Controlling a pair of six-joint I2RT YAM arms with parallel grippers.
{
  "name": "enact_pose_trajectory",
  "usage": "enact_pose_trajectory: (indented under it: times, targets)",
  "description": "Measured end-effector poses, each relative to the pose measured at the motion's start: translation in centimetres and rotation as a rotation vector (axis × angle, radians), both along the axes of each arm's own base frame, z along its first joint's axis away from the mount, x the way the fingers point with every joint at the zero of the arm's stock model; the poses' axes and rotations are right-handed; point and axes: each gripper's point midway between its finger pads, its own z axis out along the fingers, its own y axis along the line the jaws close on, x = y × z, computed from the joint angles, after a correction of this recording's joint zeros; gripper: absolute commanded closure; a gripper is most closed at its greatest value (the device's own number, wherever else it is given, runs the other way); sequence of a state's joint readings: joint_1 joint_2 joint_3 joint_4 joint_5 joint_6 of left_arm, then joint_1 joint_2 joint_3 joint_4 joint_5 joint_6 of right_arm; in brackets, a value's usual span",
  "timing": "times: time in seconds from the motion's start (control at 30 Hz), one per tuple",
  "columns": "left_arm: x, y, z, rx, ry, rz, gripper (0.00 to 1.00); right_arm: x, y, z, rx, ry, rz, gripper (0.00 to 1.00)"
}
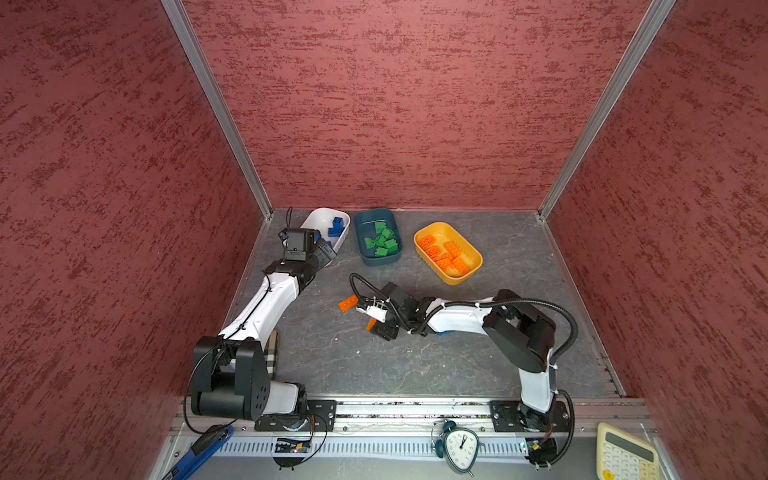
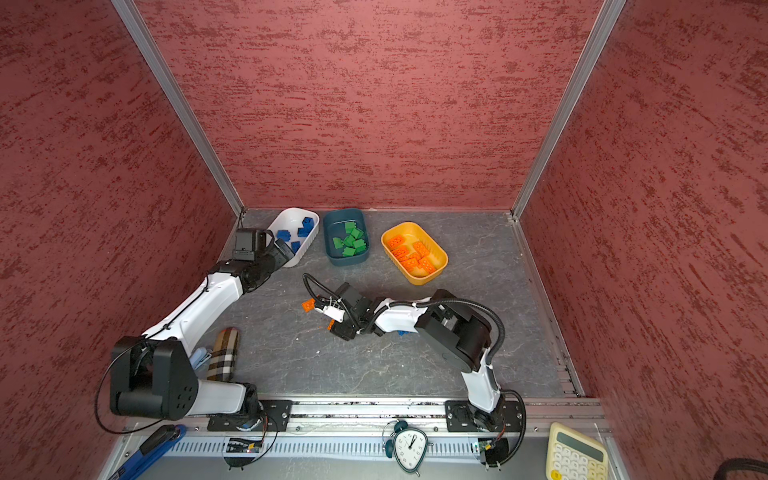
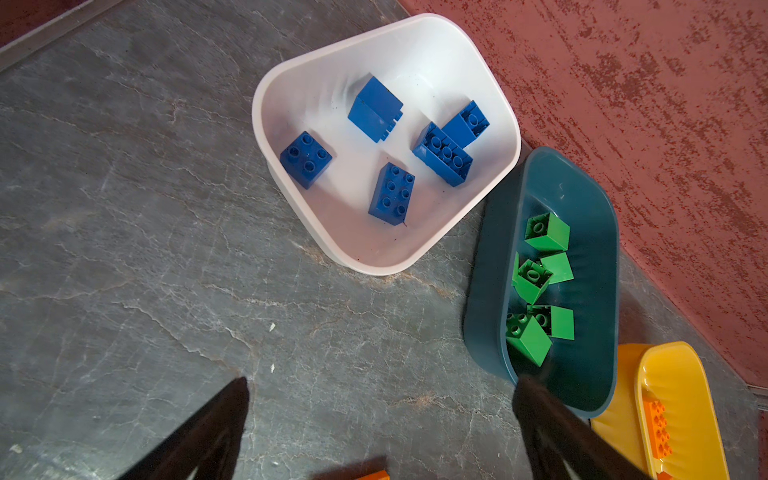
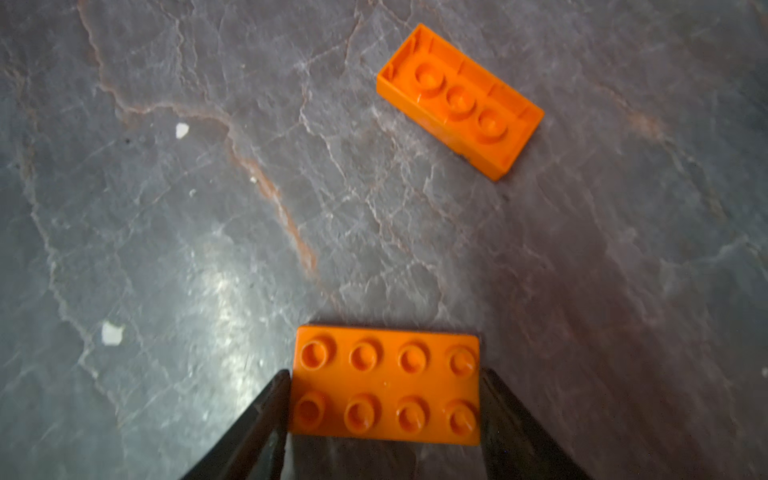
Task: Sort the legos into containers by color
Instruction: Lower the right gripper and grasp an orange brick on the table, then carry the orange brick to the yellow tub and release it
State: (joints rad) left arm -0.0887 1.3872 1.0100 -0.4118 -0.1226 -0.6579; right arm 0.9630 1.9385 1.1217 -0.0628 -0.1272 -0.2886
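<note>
Right wrist view: right hand point(image 4: 386, 374) clamped on orange brick point(image 4: 384, 386), fingers point(image 4: 266, 415) against both short ends, studs up, flat on grey surface point(image 4: 166, 249). Beyond it, well apart, second orange brick point(image 4: 459, 102), underside up. Left wrist view: left hand point(image 3: 382, 382) spread wide, empty, near white tub point(image 3: 415, 45) holding blue bricks point(image 3: 307, 160).

This looks like a robot test cell in a lab. The left arm point(image 1: 266, 307) and the right arm point(image 1: 457, 318) are bolted on a metal rail point(image 1: 415, 409). Behind the rail lies a stone-pattern tabletop point(image 1: 374, 365), closed by red textured walls point(image 1: 415, 104) between aluminium posts point(image 1: 216, 104). In front of the rail are bare circuit boards point(image 1: 291, 448), cables point(image 1: 316, 446), a clock point(image 1: 460, 449), a calculator point(image 1: 623, 457) and a stapler point(image 1: 199, 453).
</note>
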Motion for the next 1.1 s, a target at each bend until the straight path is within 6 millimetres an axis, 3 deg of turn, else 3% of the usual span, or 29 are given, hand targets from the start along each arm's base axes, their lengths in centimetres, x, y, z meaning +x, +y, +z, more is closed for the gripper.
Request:
enact_pose_trajectory:
  times: [0.1,0.23,0.37,0.47,0.6,0.7,0.87,1.1]
  targets:
    - [-0.1,-0.8,-0.1,0.012,0.005,-0.017,0.0,0.3,-1.1,2.0,0.041,-0.024,-0.027,0.35]
    - [0.0,-2.3,-0.6,0.038,0.023,-0.054,0.01,2.3,-3.1,6.2,0.134,-0.085,-0.11,0.35]
    - [0.2,-4.3,-0.8,0.068,0.031,-0.11,0.01,6.3,-7.1,9.7,0.218,-0.134,-0.266,0.36]
    - [0.3,-5.8,-0.9,0.09,0.032,-0.156,0.01,9.7,-11.3,11.0,0.253,-0.152,-0.412,0.37]
    - [0.4,-7.7,-0.5,0.116,0.005,-0.227,0.01,13.7,-17.0,11.3,0.261,-0.151,-0.605,0.37]
    - [0.6,-9.6,0.0,0.119,-0.027,-0.315,0.0,16.2,-20.1,11.3,0.25,-0.132,-0.712,0.37]
    - [0.5,-11.9,0.5,0.136,-0.063,-0.435,0.01,20.3,-22.1,11.1,0.233,-0.104,-0.799,0.36]
    - [-0.8,-14.7,0.4,0.181,-0.076,-0.582,0.01,26.8,-22.8,9.1,0.183,-0.052,-0.895,0.34]
